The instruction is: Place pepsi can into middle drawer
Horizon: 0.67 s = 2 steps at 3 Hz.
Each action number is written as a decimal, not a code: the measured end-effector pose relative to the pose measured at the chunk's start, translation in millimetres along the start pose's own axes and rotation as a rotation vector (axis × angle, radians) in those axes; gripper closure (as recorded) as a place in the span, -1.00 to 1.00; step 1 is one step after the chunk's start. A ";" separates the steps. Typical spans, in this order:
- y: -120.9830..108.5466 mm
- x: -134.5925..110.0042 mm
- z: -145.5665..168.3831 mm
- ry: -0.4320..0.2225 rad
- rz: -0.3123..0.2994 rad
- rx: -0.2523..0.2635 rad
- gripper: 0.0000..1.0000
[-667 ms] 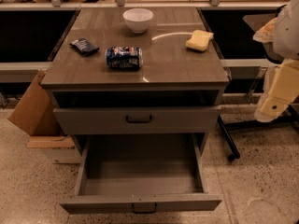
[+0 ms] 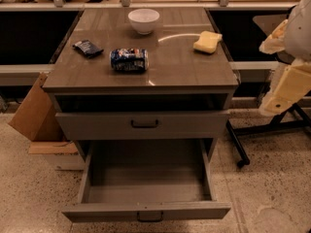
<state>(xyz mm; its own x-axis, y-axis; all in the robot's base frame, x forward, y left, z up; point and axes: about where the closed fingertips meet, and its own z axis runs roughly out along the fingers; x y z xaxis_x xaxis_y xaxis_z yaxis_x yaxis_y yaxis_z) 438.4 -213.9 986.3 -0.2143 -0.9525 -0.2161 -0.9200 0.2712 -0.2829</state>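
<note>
Change is nil: the pepsi can lies on its side on the table as before, and the middle drawer stands open below. The gripper hangs far right, well apart, wide open; the grasp lies ahead.

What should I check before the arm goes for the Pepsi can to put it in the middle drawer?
1. Middle drawer pulled out, nothing inside: ok.
2. Pepsi can within view, lying on its side on the cabinet top: ok.
3. Snack packet and white bowl apart from the can: ok.
4. Drawer with the bar handle shut, not overhanging the open one: ok.
5. Pincer at the can: not ok; it hangs off the cabinet's right side.
6. Pincer ready to grasp: ok, wide open.
</note>
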 end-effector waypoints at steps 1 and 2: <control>-0.3 -1.0 -1.9 -0.002 -0.001 0.008 -1.00; -2.9 -7.1 5.5 -0.032 -0.032 0.021 -1.00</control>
<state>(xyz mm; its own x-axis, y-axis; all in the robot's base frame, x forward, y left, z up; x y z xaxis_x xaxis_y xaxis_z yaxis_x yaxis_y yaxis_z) 444.4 -207.2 983.5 -0.1736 -0.9560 -0.2365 -0.9192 0.2435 -0.3096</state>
